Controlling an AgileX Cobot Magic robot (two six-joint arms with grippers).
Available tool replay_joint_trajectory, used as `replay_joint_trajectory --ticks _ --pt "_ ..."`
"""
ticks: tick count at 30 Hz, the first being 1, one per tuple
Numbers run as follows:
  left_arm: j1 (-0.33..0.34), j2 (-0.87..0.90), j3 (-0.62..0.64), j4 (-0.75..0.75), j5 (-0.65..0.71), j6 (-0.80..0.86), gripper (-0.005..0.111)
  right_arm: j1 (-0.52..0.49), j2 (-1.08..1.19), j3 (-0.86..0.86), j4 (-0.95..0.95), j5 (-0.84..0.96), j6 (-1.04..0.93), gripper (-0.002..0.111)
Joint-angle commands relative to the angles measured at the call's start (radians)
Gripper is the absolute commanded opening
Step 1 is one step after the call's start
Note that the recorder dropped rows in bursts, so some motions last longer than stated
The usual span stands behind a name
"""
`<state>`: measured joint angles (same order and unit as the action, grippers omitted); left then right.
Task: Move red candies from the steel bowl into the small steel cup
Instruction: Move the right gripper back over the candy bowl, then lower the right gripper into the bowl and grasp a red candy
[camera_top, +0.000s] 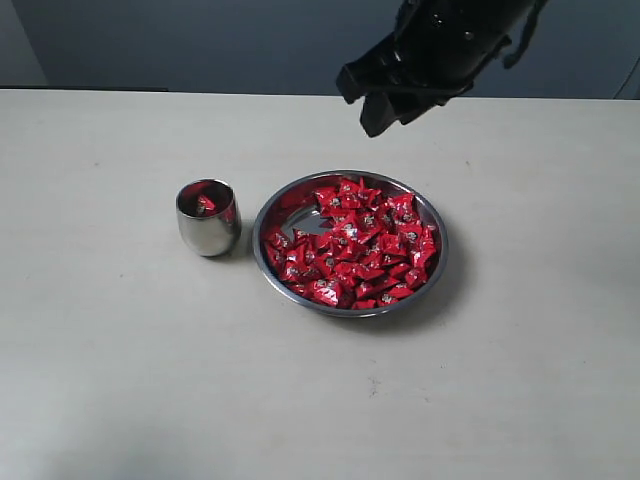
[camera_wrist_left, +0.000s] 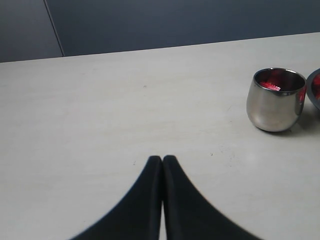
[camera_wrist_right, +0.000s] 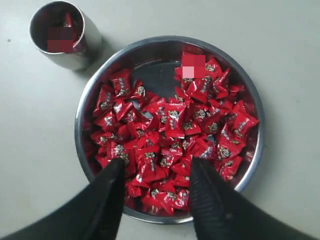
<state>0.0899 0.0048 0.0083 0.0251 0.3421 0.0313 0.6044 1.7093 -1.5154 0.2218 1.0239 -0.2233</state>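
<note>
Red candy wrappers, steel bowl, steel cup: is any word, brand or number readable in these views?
None readable.
Shiny red wrapped candies: small silver-grey marks, too small and blurred to read.
Wide shallow steel bowl, small rounded steel cup: no lettering seen.

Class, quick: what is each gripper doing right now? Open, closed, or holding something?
Left gripper: closed, holding nothing.
Right gripper: open and empty, above the steel bowl.
</note>
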Motion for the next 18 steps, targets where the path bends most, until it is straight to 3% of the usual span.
replay_joint_trajectory --ticks 1,11,18 --pt "-0.001 -0.005 -0.008 0.002 -0.006 -0.002 0.0 -0.019 -0.094 0.13 -0.02 -0.088 -0.002 0.04" --pt "-0.001 -0.005 -0.008 0.002 -0.006 -0.002 0.0 -0.022 -0.101 0.327 0.017 -0.284 -0.002 0.041" --pt "-0.001 -0.005 -0.008 0.002 -0.006 -0.002 0.0 -0.022 0.001 0.329 0.066 -0.306 -0.047 0.041"
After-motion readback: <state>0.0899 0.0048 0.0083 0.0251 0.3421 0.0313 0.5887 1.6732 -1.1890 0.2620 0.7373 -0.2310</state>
